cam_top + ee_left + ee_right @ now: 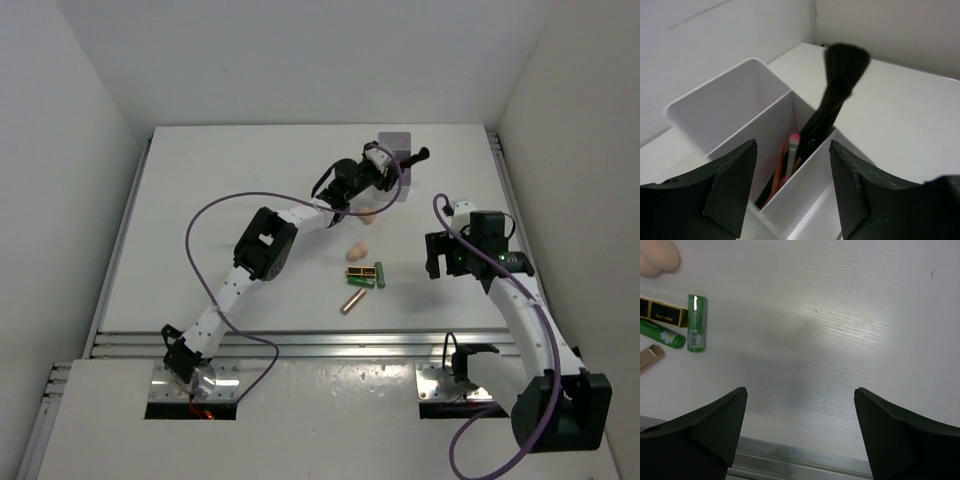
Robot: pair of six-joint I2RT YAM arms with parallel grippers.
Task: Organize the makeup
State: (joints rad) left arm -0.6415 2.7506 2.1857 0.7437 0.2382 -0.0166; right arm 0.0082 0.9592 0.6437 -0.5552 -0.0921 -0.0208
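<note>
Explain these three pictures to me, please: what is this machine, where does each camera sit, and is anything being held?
These are two robot arms bolted at the near edge of a table, each ending in a two-finger pincer. The wide picture looks down from above; the other two come from a camera on each wrist. The left pincer hangs open over a white box, where a black brush and pink pencils stand in one compartment. The right pincer is open over the table, holding nothing. Loose on the table lie two peach sponges, green tubes, a gold-black tube and a copper tube.
</note>
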